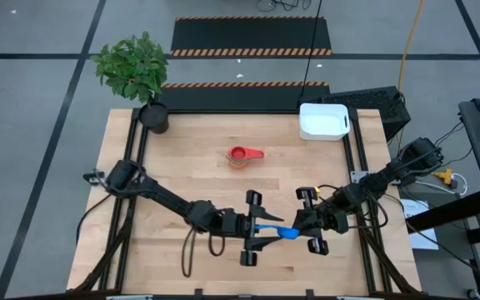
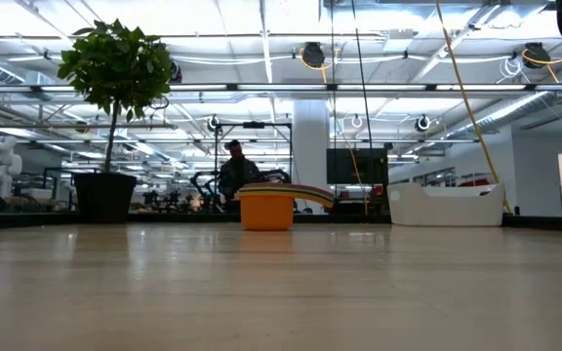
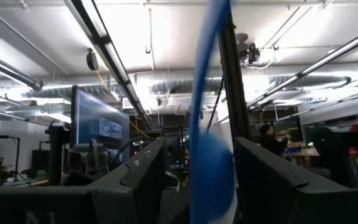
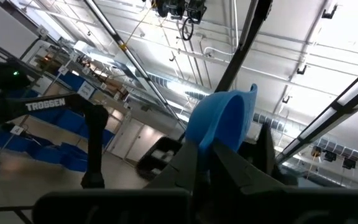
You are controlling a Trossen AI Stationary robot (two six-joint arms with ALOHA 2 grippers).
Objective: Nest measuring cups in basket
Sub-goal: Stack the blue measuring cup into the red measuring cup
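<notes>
Right end effector pinching blue cup, left end effector (handle side) alongside

Left gripper and right gripper, tips facing, only the right clamped.

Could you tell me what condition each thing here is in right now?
blue measuring cup: held by the right gripper, above the table.
left gripper: jaws around the cup's handle.
right gripper: shut on the cup's bowl.
stack of cups: nested on the table, red on top.
basket: upright; nothing visible inside.
plant pot: upright.
</notes>
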